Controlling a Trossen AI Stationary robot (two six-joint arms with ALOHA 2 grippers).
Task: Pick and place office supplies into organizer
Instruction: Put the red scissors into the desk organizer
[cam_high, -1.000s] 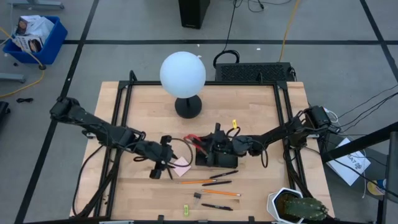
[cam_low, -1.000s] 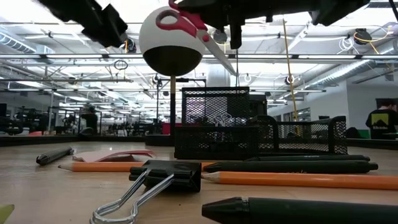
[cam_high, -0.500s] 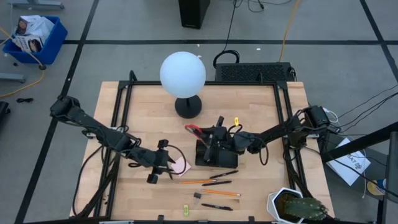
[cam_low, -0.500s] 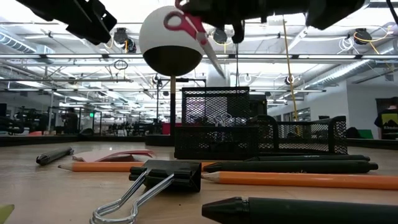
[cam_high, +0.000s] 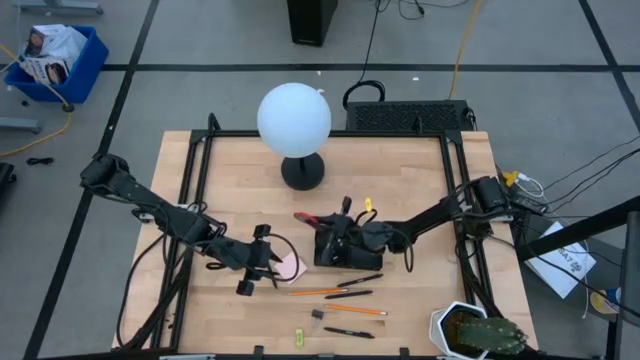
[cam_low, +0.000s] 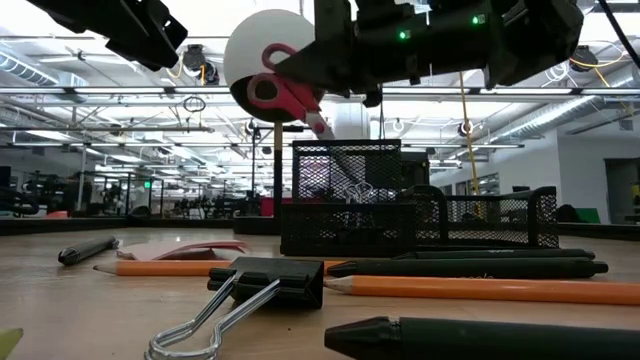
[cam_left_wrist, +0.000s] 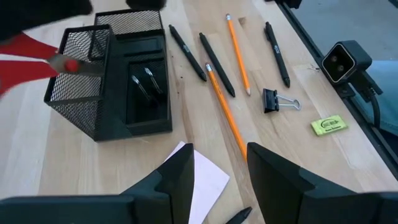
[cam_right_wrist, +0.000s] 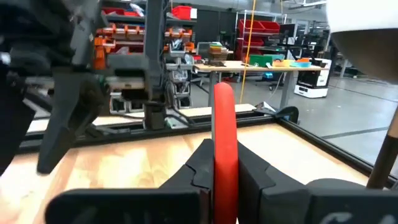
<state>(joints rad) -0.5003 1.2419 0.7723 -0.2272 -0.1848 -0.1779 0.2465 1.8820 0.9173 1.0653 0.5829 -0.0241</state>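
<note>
The red-handled scissors (cam_low: 278, 90) hang over the black mesh organizer (cam_high: 338, 250), with my right gripper (cam_high: 338, 228) shut on them. Their blade (cam_left_wrist: 79, 65) slants down over the organizer's tall mesh cup (cam_left_wrist: 78, 93). My left gripper (cam_left_wrist: 219, 177) stands part open, high up by the pink sticky-note pad (cam_high: 292, 266), which lies flat on the table. Near the front edge lie orange pencils (cam_left_wrist: 222, 106), black pens (cam_left_wrist: 186, 51), a black clip (cam_left_wrist: 271, 99) and a yellow-green piece (cam_left_wrist: 328, 125). My right gripper pinches the scissors' red handle (cam_right_wrist: 223, 127) between its two fingers. The fingers lie about level and come from the table's right side. The scissors are lifted clear, handles up and blade slanting down toward the mesh cup's rim; whether the tip is inside, I cannot tell.
A white globe lamp (cam_high: 294, 118) on a round black base (cam_high: 302, 172) stands behind the organizer. A potted cactus (cam_high: 475, 332) sits at the near right corner. Bare wood lies left of the pad and right of the organizer.
My right gripper has sunk toward the organizer and rolled its wrist, carrying the scissors. The scissors have come down and their blade now reaches the top of the mesh cup.
</note>
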